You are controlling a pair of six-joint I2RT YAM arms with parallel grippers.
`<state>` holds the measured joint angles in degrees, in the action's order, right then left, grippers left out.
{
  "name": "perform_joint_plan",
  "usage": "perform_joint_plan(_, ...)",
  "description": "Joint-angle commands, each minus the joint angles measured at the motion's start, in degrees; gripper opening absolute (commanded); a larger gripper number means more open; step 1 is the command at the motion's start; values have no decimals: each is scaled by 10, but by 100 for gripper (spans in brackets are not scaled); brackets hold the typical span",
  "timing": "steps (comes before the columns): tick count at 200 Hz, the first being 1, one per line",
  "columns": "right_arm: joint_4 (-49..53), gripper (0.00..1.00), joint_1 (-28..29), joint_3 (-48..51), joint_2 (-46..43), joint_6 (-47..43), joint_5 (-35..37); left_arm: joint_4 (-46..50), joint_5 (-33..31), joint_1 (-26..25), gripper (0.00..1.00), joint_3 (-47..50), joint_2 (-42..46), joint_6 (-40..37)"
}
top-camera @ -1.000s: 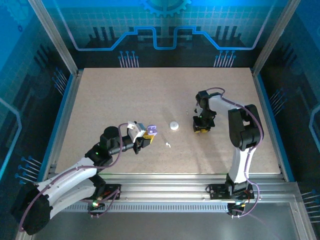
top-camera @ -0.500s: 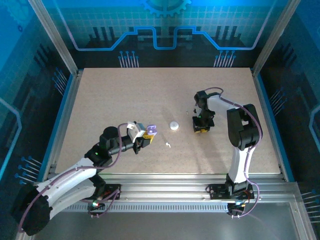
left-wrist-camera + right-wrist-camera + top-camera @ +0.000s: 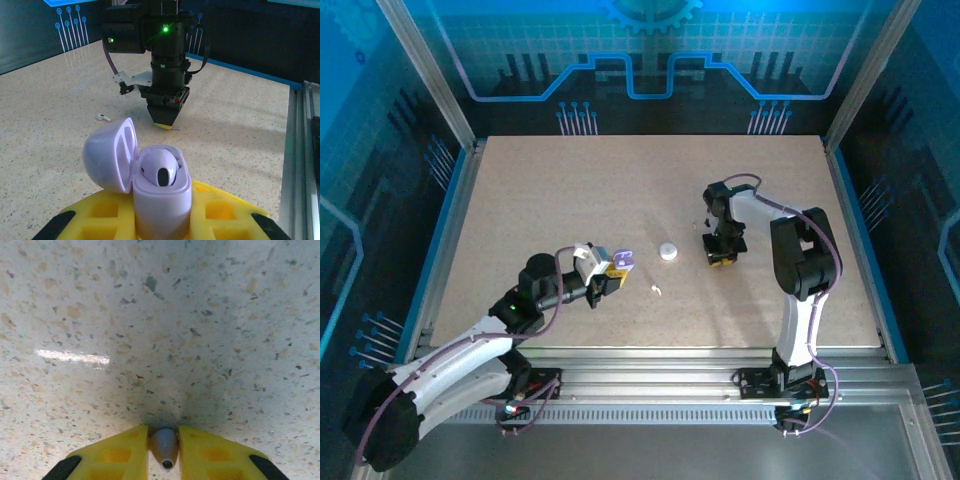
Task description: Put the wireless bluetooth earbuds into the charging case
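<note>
Left hand: your left hand is clamped on the lavender charging case, whose lid is swung open.
In the case: you have a seated earbud, lavender, in one well.
Right hand: your right hand points down at the table, its fingers pressed together on a pinched earbud, greyish lavender.
Loose: a white earbud lies on the table between your two hands, near a round white case.

The left arm stretches low toward the centre, left gripper clamped on the case. The right arm arches over, right gripper pointing straight down, pinching an earbud.
</note>
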<state>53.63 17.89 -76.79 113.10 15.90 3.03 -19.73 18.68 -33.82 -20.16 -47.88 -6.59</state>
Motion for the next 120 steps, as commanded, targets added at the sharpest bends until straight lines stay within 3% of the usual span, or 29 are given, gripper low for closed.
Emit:
perform_joint_plan(1, 7, 19, 13, 3, -20, 11, 9, -7, -11, -4, 5, -8, 5, -10)
perform_joint_plan(120, -62, 17, 21, 82, -189, 76, -8, -41, -20, -10, 5, -28, -67, -4)
